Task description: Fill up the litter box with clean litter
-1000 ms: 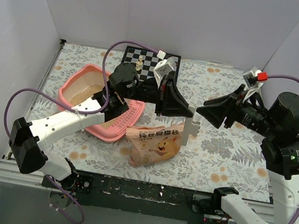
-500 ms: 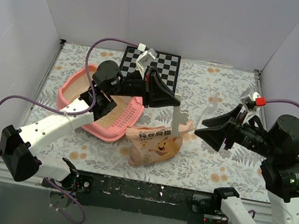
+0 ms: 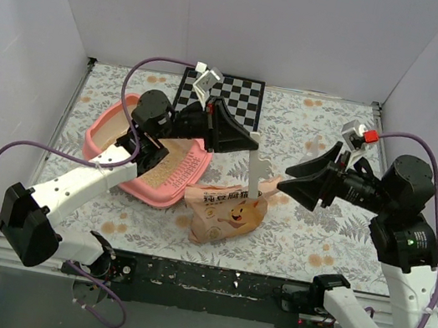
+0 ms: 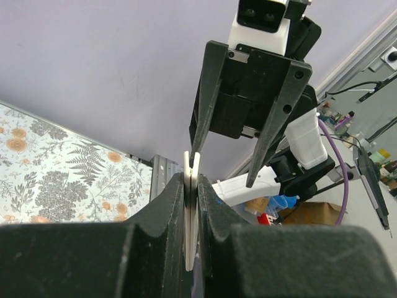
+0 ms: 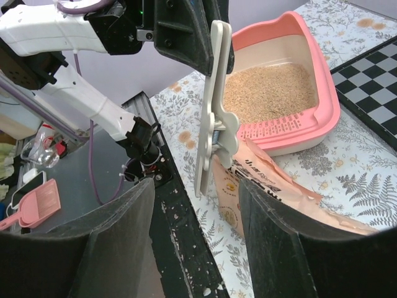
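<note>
The salmon-pink litter box (image 3: 100, 153) lies at the left, with tan clean litter (image 5: 271, 93) inside it. A peach litter bag (image 3: 226, 210) lies in front of its grate end. My left gripper (image 3: 251, 146) is shut on the top of a white spring clip (image 3: 257, 172), which hangs upright over the bag's top. In the left wrist view the clip (image 4: 191, 205) is pinched between the jaws. My right gripper (image 3: 286, 185) is open and level with the clip from the right. In the right wrist view the clip's (image 5: 214, 112) lower end sits between its spread fingers (image 5: 118, 242).
A black-and-white chessboard (image 3: 244, 96) with a small piece lies at the back behind the left gripper. White walls close in the table on three sides. A pink scoop (image 5: 37, 202) lies off the table, beyond the black front rail (image 3: 207, 279).
The left gripper carried the clip left, away from where both grippers met. The right gripper opened wider, drew back to the right, then came in toward the clip again.
</note>
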`<state>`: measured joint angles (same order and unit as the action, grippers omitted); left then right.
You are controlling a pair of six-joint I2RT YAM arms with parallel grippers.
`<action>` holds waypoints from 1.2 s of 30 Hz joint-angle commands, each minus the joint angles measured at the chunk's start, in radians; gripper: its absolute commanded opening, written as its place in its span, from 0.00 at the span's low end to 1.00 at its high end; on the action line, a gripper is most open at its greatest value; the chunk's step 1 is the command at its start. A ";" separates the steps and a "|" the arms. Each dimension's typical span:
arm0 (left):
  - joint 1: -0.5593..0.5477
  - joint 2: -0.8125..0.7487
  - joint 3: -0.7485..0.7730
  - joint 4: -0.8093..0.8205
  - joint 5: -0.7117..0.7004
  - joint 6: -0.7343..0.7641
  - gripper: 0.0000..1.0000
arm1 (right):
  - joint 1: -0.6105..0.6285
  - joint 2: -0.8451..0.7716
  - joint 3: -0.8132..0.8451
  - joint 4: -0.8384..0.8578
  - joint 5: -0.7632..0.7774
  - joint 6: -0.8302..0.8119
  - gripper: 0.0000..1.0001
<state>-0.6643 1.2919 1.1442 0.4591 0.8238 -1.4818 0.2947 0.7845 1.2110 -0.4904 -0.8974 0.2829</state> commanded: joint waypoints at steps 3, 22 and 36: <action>0.015 -0.040 -0.012 0.049 0.017 -0.034 0.00 | -0.002 0.021 -0.013 0.131 -0.015 0.053 0.65; 0.031 -0.031 -0.021 0.105 0.040 -0.078 0.00 | 0.035 0.093 -0.076 0.309 -0.021 0.144 0.67; 0.037 -0.031 -0.027 0.113 0.044 -0.078 0.00 | 0.127 0.136 -0.074 0.354 0.029 0.154 0.67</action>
<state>-0.6365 1.2919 1.1244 0.5476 0.8577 -1.5532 0.3904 0.9081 1.1309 -0.1997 -0.8909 0.4316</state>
